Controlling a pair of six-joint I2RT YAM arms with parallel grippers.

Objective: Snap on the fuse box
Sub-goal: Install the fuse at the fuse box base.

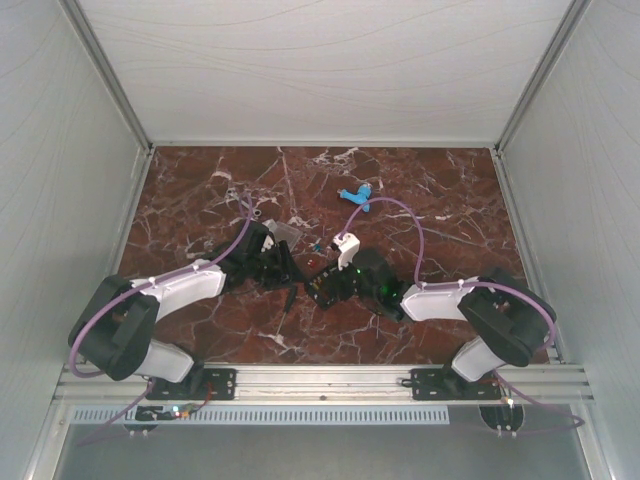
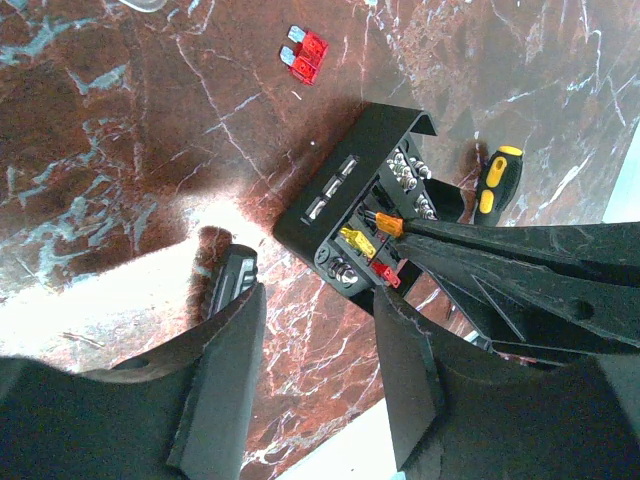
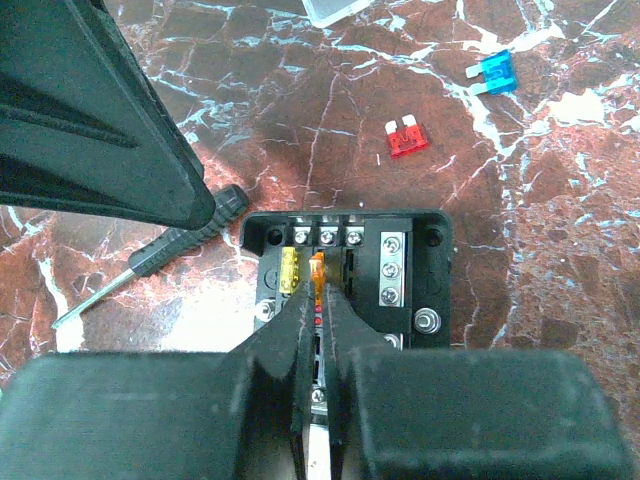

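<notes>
The fuse box point(image 3: 420, 275) is a black square tray lying open on the marble; it also shows in the left wrist view point(image 2: 335, 190) and from above point(image 1: 322, 287). My right gripper point(image 3: 318, 295) is shut on an orange fuse point(image 3: 317, 270) held over the tray, beside a yellow fuse point(image 3: 290, 272). A corner of the clear lid point(image 3: 335, 10) lies apart on the table beyond the box. My left gripper point(image 2: 320, 340) hangs open just left of the box, with only bare marble between its fingers.
A loose red fuse point(image 3: 403, 138) and a blue fuse point(image 3: 494, 73) lie beyond the box. A black-handled screwdriver point(image 3: 150, 262) lies at its left, and a yellow-and-black screwdriver handle point(image 2: 497, 185) on its other side. A blue plastic piece point(image 1: 357, 195) sits farther back.
</notes>
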